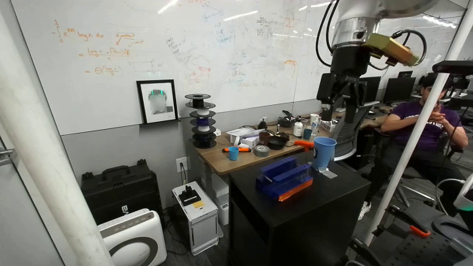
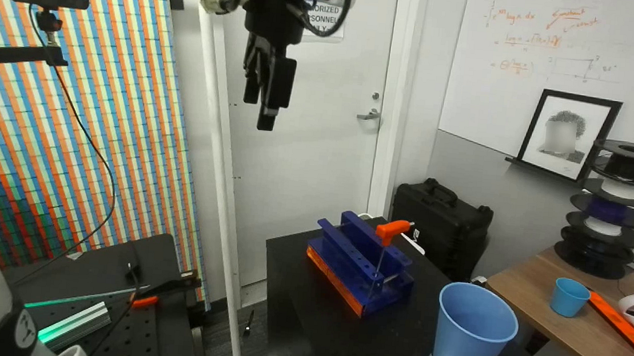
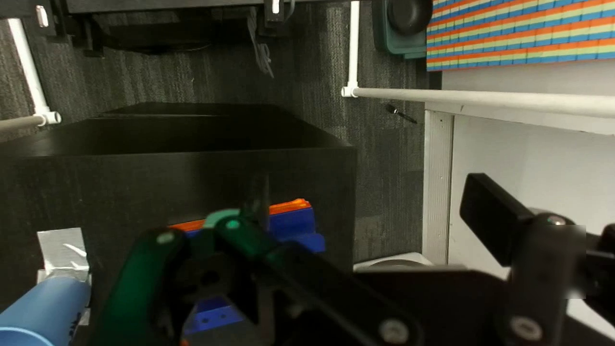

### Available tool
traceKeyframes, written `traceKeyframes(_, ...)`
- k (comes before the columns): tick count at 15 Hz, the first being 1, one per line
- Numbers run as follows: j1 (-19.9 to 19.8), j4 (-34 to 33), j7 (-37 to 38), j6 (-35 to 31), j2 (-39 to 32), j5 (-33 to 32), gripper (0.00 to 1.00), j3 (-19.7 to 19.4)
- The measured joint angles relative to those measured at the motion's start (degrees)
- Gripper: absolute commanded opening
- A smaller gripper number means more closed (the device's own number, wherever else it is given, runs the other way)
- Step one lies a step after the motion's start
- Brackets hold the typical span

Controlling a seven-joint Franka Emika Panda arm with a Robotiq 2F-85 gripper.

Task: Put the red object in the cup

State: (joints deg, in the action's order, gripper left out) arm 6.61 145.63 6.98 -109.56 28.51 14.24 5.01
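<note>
Well above the blue rack (image 2: pixel 347 253), the gripper (image 1: pixel 338 113), jaws wide and empty, should centre over the red-orange tool (image 2: pixel 391 231) before descending straight.

A framed portrait (image 1: pixel 157 101) is leaning against a whiteboard (image 1: pixel 177 59), and a stack of spools (image 1: pixel 203 122) is standing on a wooden desk (image 1: pixel 218 162), where a small blue cup (image 1: pixel 233 153) is sitting near a grey roll of tape (image 1: pixel 261 150). A dark blue box (image 1: pixel 290 176) with an orange edge is resting on a black cabinet (image 1: pixel 325 190). A black case (image 1: pixel 122 188) is standing behind a white appliance (image 1: pixel 136 240), and a person in purple (image 1: pixel 439 135) is sitting well apart from both. In an exterior view, a white pole (image 2: pixel 220 164) is standing between a striped panel (image 2: pixel 112 97) and a white door (image 2: pixel 330 156)
</note>
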Motion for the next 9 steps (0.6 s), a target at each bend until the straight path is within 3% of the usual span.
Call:
traceKeyframes(5, -5.05, -0.58, -5.32, -7.8, -9.3, -3.74, 1.0, -4.82)
traceKeyframes(9, -6.0, -5.44, -11.56, -9.64, -20.99, -4.48, 1.0, -6.83)
